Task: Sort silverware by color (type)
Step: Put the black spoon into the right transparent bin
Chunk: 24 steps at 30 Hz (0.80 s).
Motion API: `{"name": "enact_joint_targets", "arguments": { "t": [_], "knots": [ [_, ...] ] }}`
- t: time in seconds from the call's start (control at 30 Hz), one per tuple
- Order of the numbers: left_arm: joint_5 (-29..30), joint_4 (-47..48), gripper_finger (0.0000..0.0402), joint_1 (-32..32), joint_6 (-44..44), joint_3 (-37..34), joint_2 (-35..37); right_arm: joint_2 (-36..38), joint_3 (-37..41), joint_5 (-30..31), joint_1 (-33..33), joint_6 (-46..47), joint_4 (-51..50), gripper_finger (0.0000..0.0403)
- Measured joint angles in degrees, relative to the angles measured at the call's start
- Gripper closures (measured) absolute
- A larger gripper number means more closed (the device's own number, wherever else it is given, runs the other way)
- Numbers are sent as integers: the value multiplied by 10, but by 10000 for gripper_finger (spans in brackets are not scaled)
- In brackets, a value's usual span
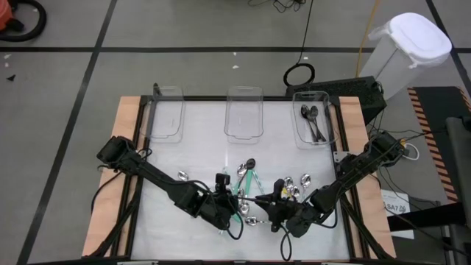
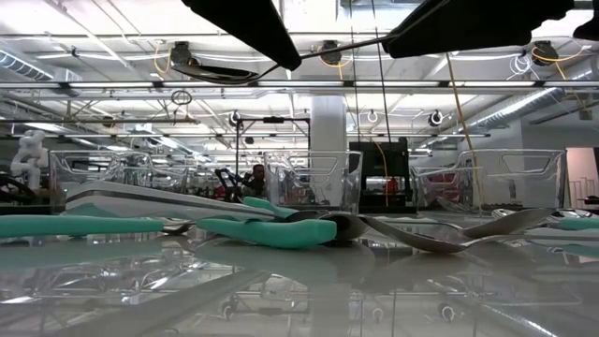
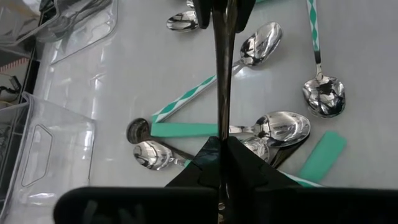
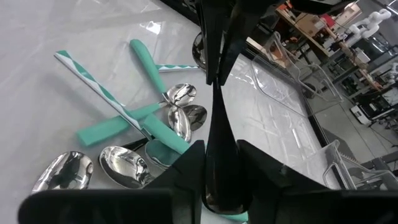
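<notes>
**Dark spoon held between both grippers above the pile**

A slim, dark blackish metal spoon point(image 1: 254, 197) is gripped at one end by the left gripper point(image 1: 234, 193) and at the other by the right gripper point(image 1: 274, 199), both sets of fingers being closed narrowly on it. In the left wrist view its thin dark handle point(image 3: 222, 68) is seen running straight out from the closed fingers. Below and around both grippers, shiny silver spoons point(image 1: 298, 184) and silver-bowled spoons with teal-green handles point(image 3: 186, 129) are scattered on the white tabletop point(image 1: 191, 154). Well beyond the right gripper, two dark spoons point(image 1: 313, 121) are seen in a clear rectangular plastic bin point(image 1: 329, 125).
</notes>
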<state>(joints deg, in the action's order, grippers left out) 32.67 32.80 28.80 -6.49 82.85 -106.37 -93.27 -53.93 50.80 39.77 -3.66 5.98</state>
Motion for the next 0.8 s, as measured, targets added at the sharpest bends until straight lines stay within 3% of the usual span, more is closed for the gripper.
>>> {"name": "enact_joint_targets", "arguments": {
  "t": [0.13,0.47,0.6,0.8],
  "knots": [
    [15,-3,371,0,-7,0,0,0,0,2,-1,0,0,325],
    [87,-19,241,4,-27,0,0,0,0,4,-1,-2,-3,331],
    [112,3,222,7,-51,14,0,6,0,12,0,-2,-17,329],
    [114,125,220,15,-124,83,0,43,0,18,-1,15,-61,331]
  ]
}}
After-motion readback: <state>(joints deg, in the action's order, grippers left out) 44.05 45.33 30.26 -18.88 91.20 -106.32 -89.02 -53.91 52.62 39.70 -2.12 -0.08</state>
